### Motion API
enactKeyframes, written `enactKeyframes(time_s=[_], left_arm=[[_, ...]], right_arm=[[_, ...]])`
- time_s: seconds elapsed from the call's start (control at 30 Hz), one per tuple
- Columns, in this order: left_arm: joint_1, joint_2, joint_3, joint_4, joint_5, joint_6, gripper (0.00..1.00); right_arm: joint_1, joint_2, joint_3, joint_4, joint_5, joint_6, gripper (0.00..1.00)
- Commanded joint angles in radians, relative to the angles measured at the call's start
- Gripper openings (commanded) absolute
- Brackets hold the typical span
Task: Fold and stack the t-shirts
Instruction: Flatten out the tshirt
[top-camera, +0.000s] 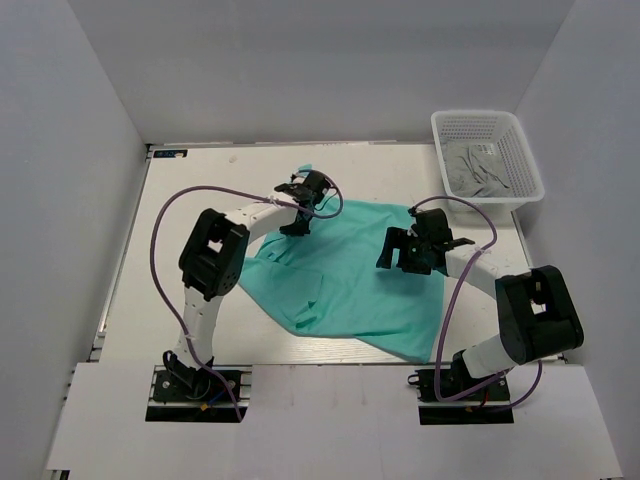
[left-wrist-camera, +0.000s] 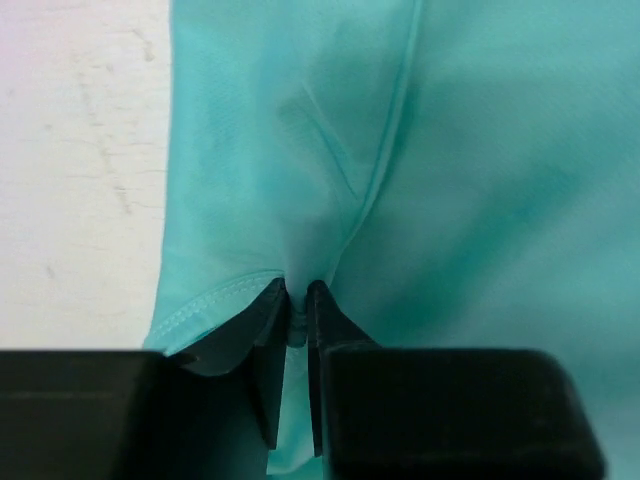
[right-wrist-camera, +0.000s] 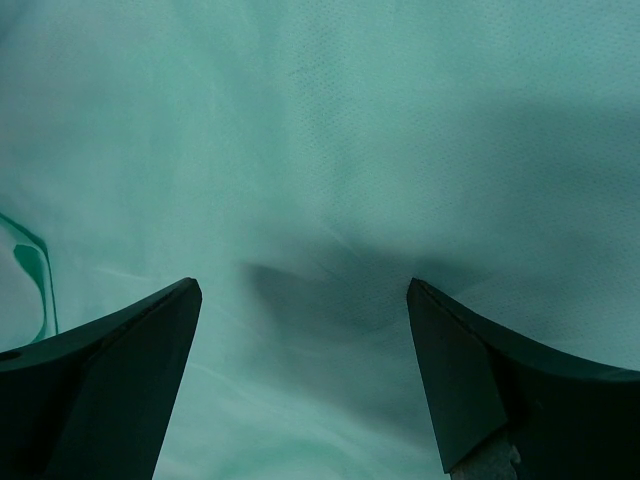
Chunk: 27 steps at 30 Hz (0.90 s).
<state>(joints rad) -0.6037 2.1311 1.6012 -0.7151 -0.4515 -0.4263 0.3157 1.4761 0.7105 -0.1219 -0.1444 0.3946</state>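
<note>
T-shirt (top-camera: 350, 285) lies rumpled and only partly spread at centre of tabletop (top-camera: 200, 180), between the two arms. No fold is made yet.

Step in hand, by judgement: spreading and flattening, prior to 1st fold.

Left claw (left-wrist-camera: 297, 300): closed down narrow, a thin pinch of fabric nipped between the tips, just beside a stitched hem. Grip sits at the far-left part of the T-shirt, per top view.

Right claw (right-wrist-camera: 300, 290): spread wide, holding nothing, poised over plain fabric on the right part of the T-shirt. Contact w/ fabric: cannot tell.

White mesh basket (top-camera: 485, 118) stands at far-right corner, apart from the T-shirt, w/ grey cloth inside.

Next move calls for:
1. Right claw to find an edge or corner, not mid-panel, and close on it.
2. Both arms to draw apart evenly until the T-shirt lies flat.

Caution: thin fabric; the left pinch is small and may slip under tension.
</note>
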Motion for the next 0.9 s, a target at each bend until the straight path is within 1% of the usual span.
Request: enactKeyframes(time_s=[0.0, 0.07, 0.13, 0.27, 0.37, 0.4, 0.6, 0.63, 0.67, 0.73, 0.77, 0.83, 0.87], left_arm=[[0.01, -0.042, 0.043, -0.034, -0.081, -0.035, 0.21], [0.01, -0.062, 0.034, -0.023, -0.102, -0.035, 0.12], [0.019, -0.074, 0.034, -0.023, -0.122, -0.035, 0.01], [0.047, -0.083, 0.045, -0.034, -0.171, -0.046, 0.0], [0.1, -0.092, 0.045, -0.034, -0.225, -0.055, 0.0], [0.128, -0.105, 0.02, 0.0, -0.239, -0.046, 0.0], [0.234, -0.135, -0.032, 0.061, -0.205, -0.028, 0.0], [0.264, -0.146, -0.032, 0.074, -0.193, -0.019, 0.02], [0.281, -0.146, -0.032, 0.083, -0.182, -0.009, 0.08], [0.311, -0.128, -0.011, 0.066, -0.182, -0.009, 0.13], [0.341, -0.102, 0.03, 0.056, -0.173, -0.009, 0.2], [0.37, -0.074, 0.075, 0.03, -0.173, 0.004, 0.3], [0.393, -0.05, 0.116, 0.002, -0.173, 0.015, 0.5]], right_arm=[[-0.001, 0.019, -0.028, -0.039, 0.029, 0.007, 0.9], [-0.001, 0.026, -0.036, -0.035, 0.028, 0.009, 0.9], [-0.001, 0.026, -0.043, -0.036, 0.031, 0.01, 0.9], [-0.001, 0.026, -0.045, -0.055, 0.055, 0.012, 0.9], [0.0, 0.024, -0.049, -0.061, 0.066, 0.016, 0.9], [-0.001, 0.02, -0.051, -0.062, 0.072, 0.012, 0.9], [0.002, 0.01, -0.045, -0.071, 0.082, 0.009, 0.9], [0.002, 0.012, -0.046, -0.074, 0.085, 0.006, 0.9], [-0.001, 0.012, -0.042, -0.074, 0.086, 0.003, 0.9], [-0.001, 0.015, -0.039, -0.073, 0.089, 0.003, 0.9], [0.0, 0.013, -0.039, -0.074, 0.091, 0.003, 0.9], [-0.001, 0.009, -0.036, -0.076, 0.098, 0.003, 0.9], [-0.001, 0.0, -0.034, -0.079, 0.098, 0.003, 0.9]])
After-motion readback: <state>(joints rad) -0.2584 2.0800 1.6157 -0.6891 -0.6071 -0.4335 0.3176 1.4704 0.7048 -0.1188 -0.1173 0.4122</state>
